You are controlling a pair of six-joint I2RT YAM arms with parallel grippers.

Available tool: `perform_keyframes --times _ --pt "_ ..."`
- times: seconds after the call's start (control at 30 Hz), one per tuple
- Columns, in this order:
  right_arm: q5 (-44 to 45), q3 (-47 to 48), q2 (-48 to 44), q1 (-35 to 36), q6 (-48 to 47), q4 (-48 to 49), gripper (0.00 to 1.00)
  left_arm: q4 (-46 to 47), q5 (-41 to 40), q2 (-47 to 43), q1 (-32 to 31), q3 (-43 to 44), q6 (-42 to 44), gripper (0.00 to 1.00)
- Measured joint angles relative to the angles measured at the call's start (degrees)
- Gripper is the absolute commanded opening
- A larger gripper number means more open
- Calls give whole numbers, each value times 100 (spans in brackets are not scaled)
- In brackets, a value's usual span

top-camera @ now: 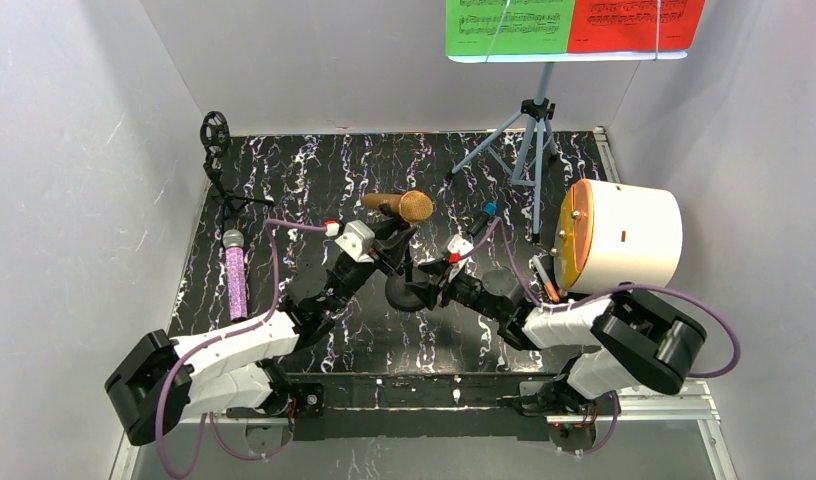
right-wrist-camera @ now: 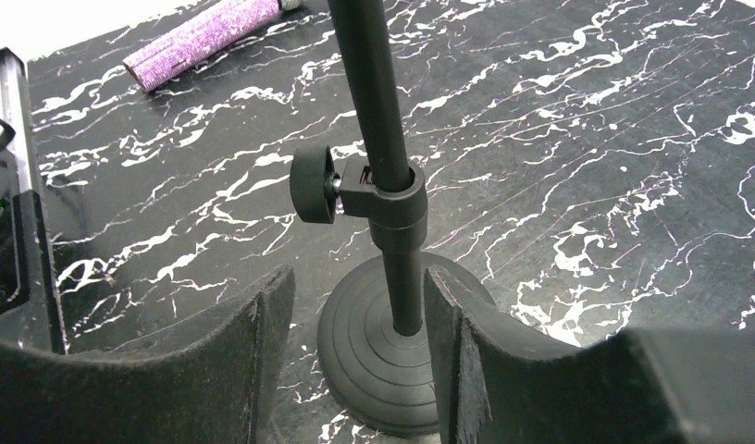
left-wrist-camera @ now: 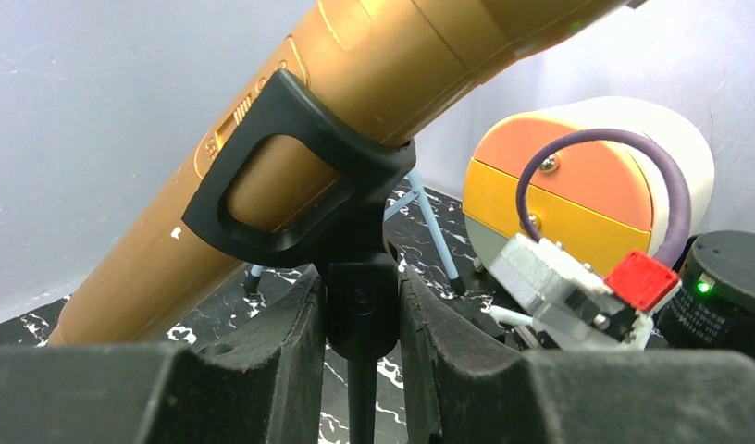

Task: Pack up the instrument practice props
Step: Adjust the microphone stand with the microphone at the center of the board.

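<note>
The gold microphone (top-camera: 402,205) sits in the clip of a thin black mic mount with a round base (top-camera: 409,295) at mid-mat. My left gripper (top-camera: 389,240) is shut on that mount's swivel joint (left-wrist-camera: 360,310), just under the gold microphone (left-wrist-camera: 355,83). My right gripper (top-camera: 439,275) is open, its fingers either side of the mount's lower pole (right-wrist-camera: 392,185), above the base (right-wrist-camera: 383,370), not touching. The purple glitter microphone (top-camera: 235,275) lies on the mat at left and also shows in the right wrist view (right-wrist-camera: 203,42). A second black mount (top-camera: 217,150) stands back left.
The pale blue music rack on its tripod (top-camera: 529,140) stands at the back right, holding the green sheet (top-camera: 507,27) and the red sheet (top-camera: 634,25). A white drum-shaped container with an orange lid (top-camera: 619,235) lies on its side at right. Grey walls enclose the mat.
</note>
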Motion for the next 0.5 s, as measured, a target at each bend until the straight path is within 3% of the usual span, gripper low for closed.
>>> perform_keyframes --times 0.3,0.5 --pt "-155 -4 938 -79 -304 949 55 -70 -4 186 0 188 2 0" --pt "-221 94 1652 -203 -372 1657 40 -925 -46 476 0 118 -55 0"
